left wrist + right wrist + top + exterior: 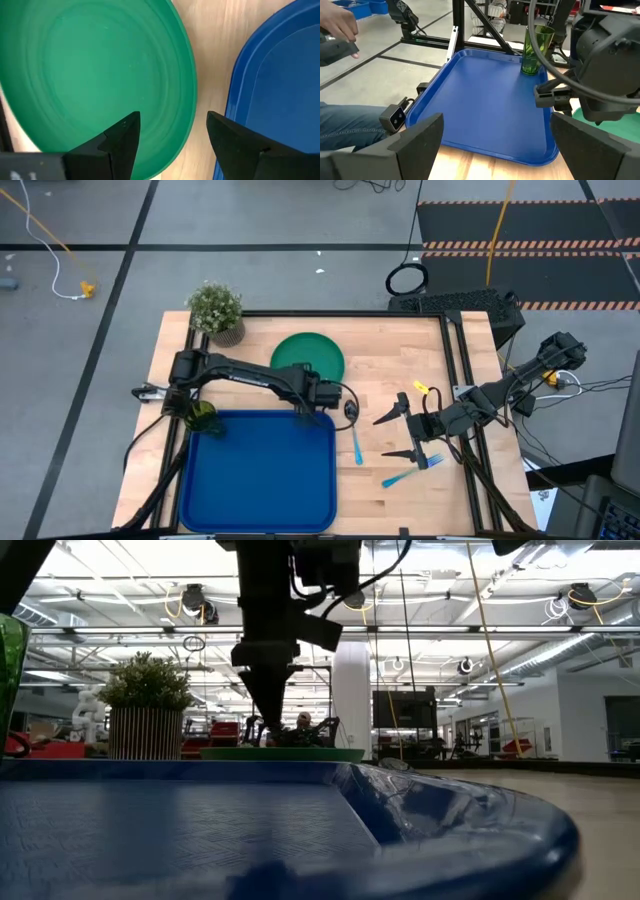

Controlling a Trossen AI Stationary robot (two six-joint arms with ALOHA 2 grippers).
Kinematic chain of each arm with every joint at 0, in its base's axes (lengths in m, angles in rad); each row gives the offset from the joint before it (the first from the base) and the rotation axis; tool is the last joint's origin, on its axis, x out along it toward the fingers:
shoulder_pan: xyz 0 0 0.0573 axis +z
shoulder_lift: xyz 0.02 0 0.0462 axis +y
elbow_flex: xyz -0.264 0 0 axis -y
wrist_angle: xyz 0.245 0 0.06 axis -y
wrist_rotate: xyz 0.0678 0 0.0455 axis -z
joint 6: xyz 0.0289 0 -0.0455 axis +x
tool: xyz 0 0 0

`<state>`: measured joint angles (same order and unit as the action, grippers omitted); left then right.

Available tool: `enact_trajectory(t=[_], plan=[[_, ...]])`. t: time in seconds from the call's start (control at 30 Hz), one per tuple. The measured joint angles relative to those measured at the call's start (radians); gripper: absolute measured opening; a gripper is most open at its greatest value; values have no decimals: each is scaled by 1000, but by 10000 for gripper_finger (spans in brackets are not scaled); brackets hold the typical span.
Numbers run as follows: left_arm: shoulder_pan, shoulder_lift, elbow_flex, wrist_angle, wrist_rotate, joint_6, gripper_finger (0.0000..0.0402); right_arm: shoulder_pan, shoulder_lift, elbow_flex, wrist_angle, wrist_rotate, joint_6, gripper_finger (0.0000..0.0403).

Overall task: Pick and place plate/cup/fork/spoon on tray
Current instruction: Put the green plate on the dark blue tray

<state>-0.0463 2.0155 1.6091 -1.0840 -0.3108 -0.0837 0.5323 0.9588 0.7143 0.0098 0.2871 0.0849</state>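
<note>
green round plate between open left jaws beside glossy tray.

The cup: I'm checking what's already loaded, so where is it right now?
In the high view the cup stands upright in the tray's far-left corner, beside the left arm's base, with the potted plant farther beyond it.

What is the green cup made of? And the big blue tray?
The cup looks like see-through olive-green plastic, possibly glass: shapes behind show through its wall. The tray looks like dark-blue plastic with a fine matte texture and a smooth rounded rim that catches light.
</note>
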Motion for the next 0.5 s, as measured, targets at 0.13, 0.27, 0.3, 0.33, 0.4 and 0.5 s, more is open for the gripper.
enact_trajectory(t=[0.13,0.27,0.3,0.33,0.4,0.5], plan=[[4,10,-1,42,45,3,232,0,0,0,1,1,0,357],[6,21,-2,108,76,17,232,0,0,0,6,1,2,357],[6,25,-2,113,77,25,232,0,0,0,8,1,2,357],[6,28,-2,113,78,33,232,0,0,0,8,1,3,357],[8,37,-2,135,75,39,232,0,0,0,8,1,4,357],[14,48,-2,132,75,36,232,0,0,0,11,2,4,357]])
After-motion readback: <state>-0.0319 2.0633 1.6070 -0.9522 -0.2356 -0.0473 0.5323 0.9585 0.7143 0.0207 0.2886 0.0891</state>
